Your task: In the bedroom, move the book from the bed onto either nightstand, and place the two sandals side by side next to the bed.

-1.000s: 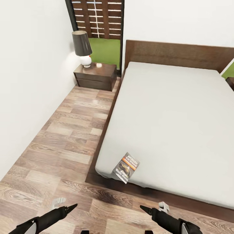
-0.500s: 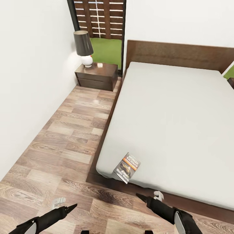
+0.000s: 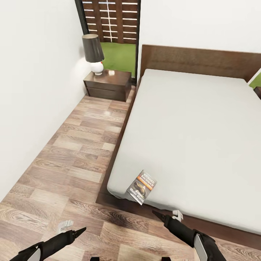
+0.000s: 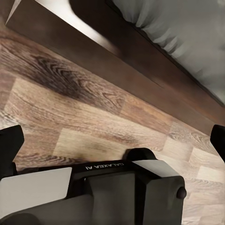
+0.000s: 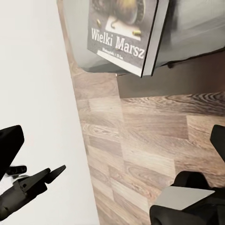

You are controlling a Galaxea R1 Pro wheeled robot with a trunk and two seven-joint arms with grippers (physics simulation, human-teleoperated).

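The book (image 3: 141,187) lay on the bed (image 3: 195,137) at its near corner, overhanging the mattress edge. The nightstand (image 3: 107,85) stood beside the bed's headboard against the wall, carrying a lamp (image 3: 93,53). The right end effector (image 3: 158,214) hovered over the wood floor (image 3: 72,156) just short of the book, its fingers apart. The left end effector (image 3: 80,230) hung farther from the bed, fingers also apart.

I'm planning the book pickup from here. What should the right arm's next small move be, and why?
Probably ease the right gripper forward and down toward the book. The book lies at the mattress's near corner, overhanging the bed edge just ahead of the open fingers, which sit higher, above the level of the bed. The nightstand comes later.
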